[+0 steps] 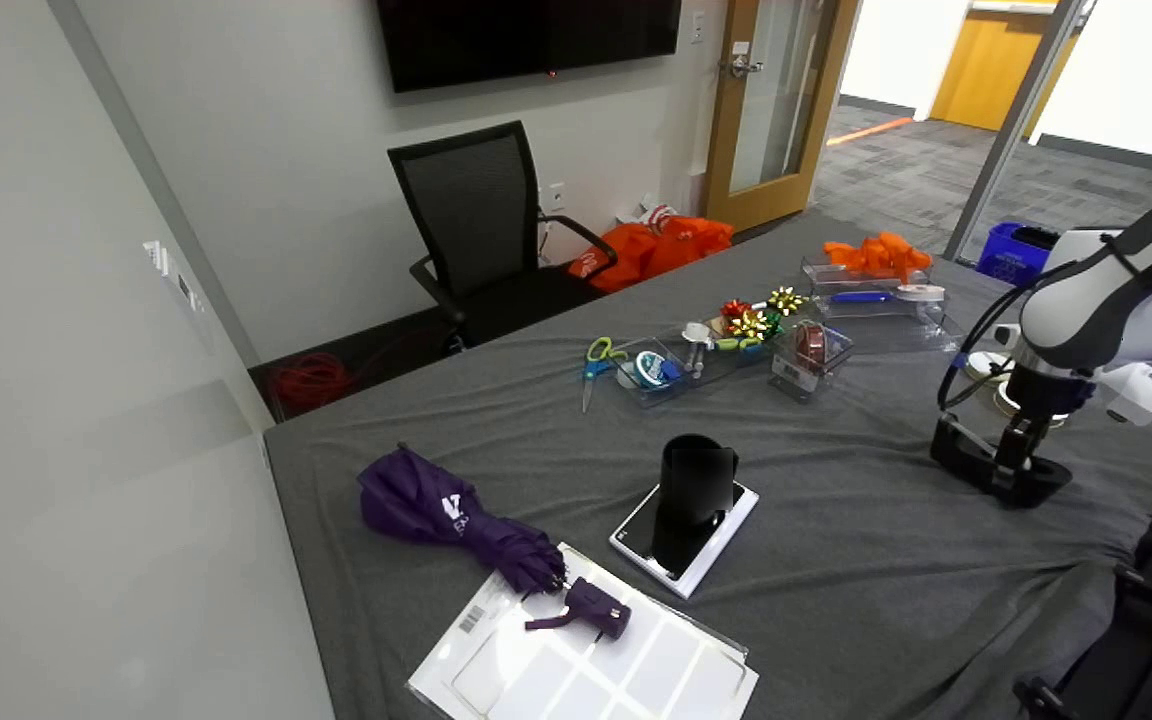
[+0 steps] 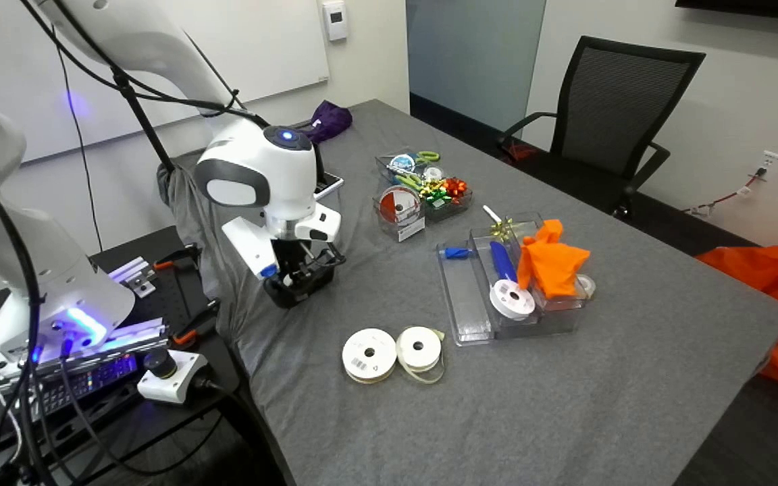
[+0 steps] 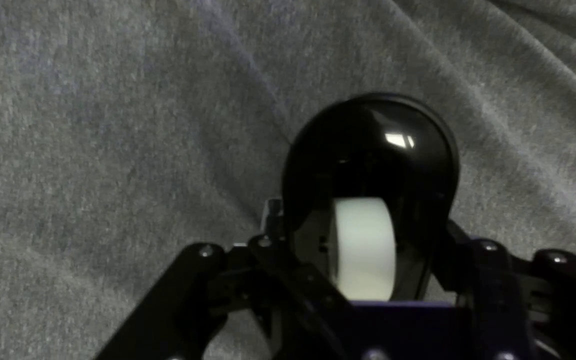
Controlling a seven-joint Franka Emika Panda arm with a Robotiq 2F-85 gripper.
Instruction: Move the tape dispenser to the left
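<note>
The black tape dispenser [image 1: 961, 462] is on the grey cloth, on the right in an exterior view, under the wrist. It is also in an exterior view [image 2: 286, 294], beneath the hand. In the wrist view the dispenser [image 3: 373, 142] shows its rounded glossy end and a white tape roll; its near end is hidden by the gripper. My gripper [image 3: 360, 235] has one finger on each side of the dispenser, apparently touching both sides. The gripper also shows in both exterior views [image 1: 1014, 466] [image 2: 304, 275]. I cannot tell whether the dispenser is slightly lifted.
White ribbon spools [image 2: 369, 355] lie near the hand. Clear trays [image 2: 473, 324] hold orange ribbon [image 2: 554, 260] and tools. Clear boxes [image 1: 806, 375] hold tape and bows. A tablet [image 1: 706, 560] bears a black mug [image 1: 696, 475]. A purple umbrella [image 1: 416, 505] lies over white sheets [image 1: 576, 700].
</note>
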